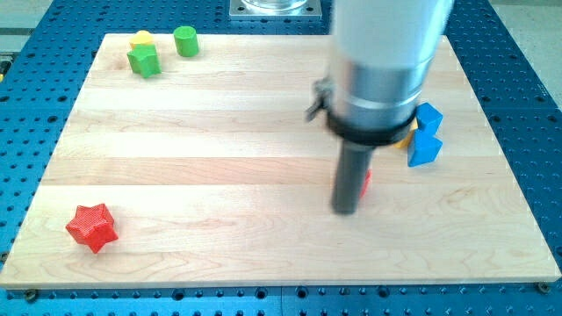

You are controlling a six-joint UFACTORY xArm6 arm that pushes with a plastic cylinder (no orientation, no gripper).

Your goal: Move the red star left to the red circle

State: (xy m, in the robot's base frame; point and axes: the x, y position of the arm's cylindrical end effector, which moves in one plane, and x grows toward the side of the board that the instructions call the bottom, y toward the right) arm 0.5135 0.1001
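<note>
Claw is hardly the word for what the arm carried: a straight dark rod that held nothing, and my tip point(345, 211) rested on the wood right of the desk's centre, well apart from the red star.

Biggest in view was the pale wooden desk point(219, 158), lying on a blue perforated base point(518, 105). Next came the arm's housing point(384, 61), a blurred white and grey cylinder with a black ring at its foot, coming down from the view's top and covering part of the desk's right half.

Two blue blocks sat at the view's right, one point(428, 116) just above the other point(422, 149), touching or nearly so; their shapes were hard to make out. A yellow block point(404, 138) peeped out between them and the housing, mostly hidden.

The red star point(92, 227) lay alone near the desk's bottom left corner, a bright red piece with blunt points and a flat, ridged top, far to the left of my tip.

Near the top left corner stood a green star-like block point(144, 61), a green cylinder point(185, 40) just to its right, and a second yellow block point(141, 39) touching the green star's upper edge.

Smallest was a sliver of a red block point(366, 182), showing just right of the rod above my tip; its shape could not be told
</note>
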